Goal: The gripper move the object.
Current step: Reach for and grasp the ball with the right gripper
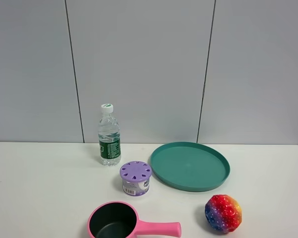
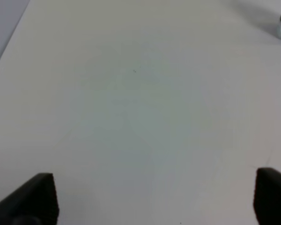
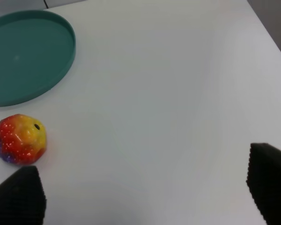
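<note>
1. White desk (image 1: 30, 188) in front of a grey panelled wall (image 1: 139, 64); all items sit on the desk.
2. Left gripper (image 2: 154, 200): black ribbed jaws spread wide, gripping nothing, bare desk below them.
3. Clear plastic water bottle with green label and white cap (image 1: 109, 136): upright, left of centre, towards the back. Its base just clips the edge of the left wrist view, well apart from the jaws.
4. Pink saucepan with black inside (image 1: 111, 224): upright at the front of the desk, handle pointing right, pan cut off by the frame edge.
5. Small round can with purple perforated lid (image 1: 135, 178): upright, between bottle and saucepan and slightly right of the bottle, touching neither. It sits near the left rim of the plate.
6. Teal round plastic plate (image 1: 190, 166): flat on the desk, right of centre.
7. Bumpy rainbow-coloured ball (image 1: 223, 213): on the desk at front right, in front of the plate's right side, near it but apart. It lies right of the saucepan handle tip, with a gap between.
8. Right gripper (image 3: 144, 190): black ribbed jaws wide apart, gripping nothing. The ball sits ahead of one jaw tip, on the plate side, not between the jaws.
</note>
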Controlling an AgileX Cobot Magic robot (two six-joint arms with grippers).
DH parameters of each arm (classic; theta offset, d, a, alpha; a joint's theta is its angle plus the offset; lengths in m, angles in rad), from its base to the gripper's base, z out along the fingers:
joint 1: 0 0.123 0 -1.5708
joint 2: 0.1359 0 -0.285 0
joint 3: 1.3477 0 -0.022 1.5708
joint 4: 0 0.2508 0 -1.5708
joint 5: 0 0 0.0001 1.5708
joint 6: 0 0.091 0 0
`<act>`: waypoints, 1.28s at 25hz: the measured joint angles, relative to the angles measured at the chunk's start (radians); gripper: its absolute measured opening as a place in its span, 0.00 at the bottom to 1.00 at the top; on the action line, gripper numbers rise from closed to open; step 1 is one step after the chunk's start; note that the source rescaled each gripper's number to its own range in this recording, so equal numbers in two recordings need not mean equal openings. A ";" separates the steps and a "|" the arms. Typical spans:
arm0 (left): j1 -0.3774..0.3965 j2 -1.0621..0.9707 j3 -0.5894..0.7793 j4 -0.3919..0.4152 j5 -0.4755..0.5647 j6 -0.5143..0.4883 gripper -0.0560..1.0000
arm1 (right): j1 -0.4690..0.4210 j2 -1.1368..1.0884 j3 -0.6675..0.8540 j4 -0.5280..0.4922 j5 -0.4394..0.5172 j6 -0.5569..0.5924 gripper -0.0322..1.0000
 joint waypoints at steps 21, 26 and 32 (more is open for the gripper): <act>0.000 0.000 0.000 0.000 0.000 0.000 1.00 | 0.009 0.837 -0.402 0.493 -0.211 -0.484 1.00; 0.000 0.000 0.000 0.000 0.000 0.000 1.00 | 0.126 1.115 -0.403 0.480 -0.265 -0.475 1.00; 0.000 0.000 0.000 0.000 0.000 0.000 1.00 | 0.334 1.358 -0.406 0.329 -0.399 -0.273 1.00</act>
